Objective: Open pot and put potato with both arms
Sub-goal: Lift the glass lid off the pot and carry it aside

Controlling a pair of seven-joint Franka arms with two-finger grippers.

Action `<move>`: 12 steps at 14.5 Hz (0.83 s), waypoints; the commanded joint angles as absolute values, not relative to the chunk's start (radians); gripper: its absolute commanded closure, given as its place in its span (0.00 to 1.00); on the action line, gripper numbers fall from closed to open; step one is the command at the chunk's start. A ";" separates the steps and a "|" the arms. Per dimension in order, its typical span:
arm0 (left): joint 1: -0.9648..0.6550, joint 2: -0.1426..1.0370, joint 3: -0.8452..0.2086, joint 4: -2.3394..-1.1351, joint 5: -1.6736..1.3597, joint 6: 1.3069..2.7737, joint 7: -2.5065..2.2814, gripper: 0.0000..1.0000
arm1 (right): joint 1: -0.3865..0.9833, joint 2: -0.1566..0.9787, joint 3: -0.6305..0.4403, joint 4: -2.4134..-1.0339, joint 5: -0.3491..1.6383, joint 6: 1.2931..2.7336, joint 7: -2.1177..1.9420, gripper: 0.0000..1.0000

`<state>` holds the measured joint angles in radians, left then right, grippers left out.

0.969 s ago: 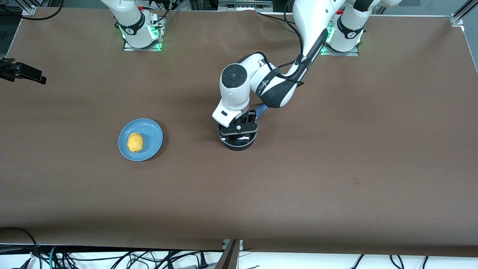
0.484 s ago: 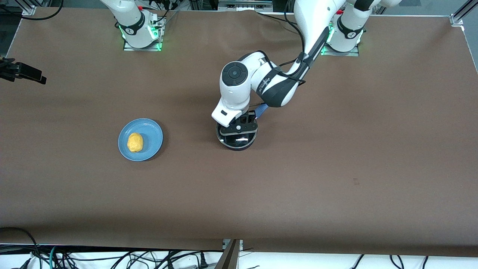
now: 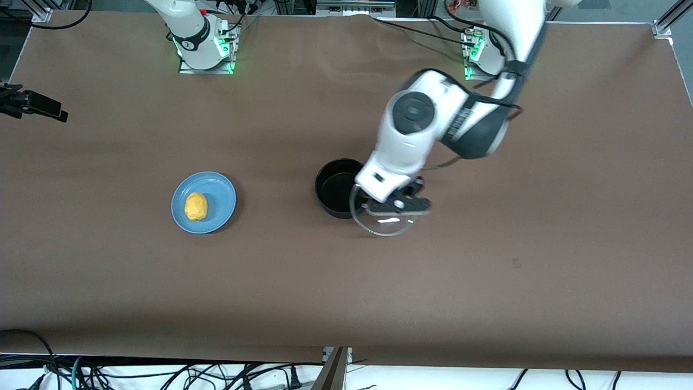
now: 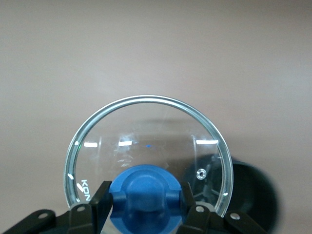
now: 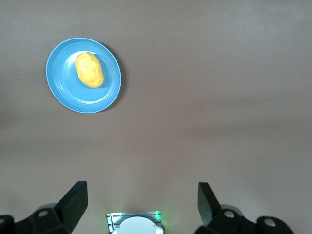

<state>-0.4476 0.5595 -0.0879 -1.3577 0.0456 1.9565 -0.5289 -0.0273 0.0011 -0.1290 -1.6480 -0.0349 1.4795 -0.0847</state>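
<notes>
Clear glossy glass lid (image 4: 146, 141), matt brown table (image 3: 487, 271), prob. cloth.

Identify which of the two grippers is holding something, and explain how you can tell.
The left gripper: its fingers clamp the glass lid's blue knob. The right gripper is open, empty.

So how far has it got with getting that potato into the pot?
The opening looks done: the pot stands uncovered on the table. In hand: the left gripper is shut on the blue knob of the glass lid, holding it above the table beside the pot. Left to do: the potato lies on the blue plate, and the right gripper waits open, high above the table.
</notes>
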 commanded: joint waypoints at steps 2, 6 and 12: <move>-0.269 0.436 -0.066 -1.569 -0.038 1.979 -0.170 0.48 | -0.034 -0.014 -0.124 -1.655 -0.031 1.470 -0.100 0.00; -0.169 0.407 0.014 -1.740 -0.046 2.119 0.148 0.48 | -0.034 -0.014 -0.124 -1.655 -0.031 1.470 -0.100 0.00; -0.057 0.419 0.083 -1.954 -0.116 2.439 0.503 0.48 | -0.034 -0.014 -0.123 -1.655 -0.029 1.470 -0.098 0.00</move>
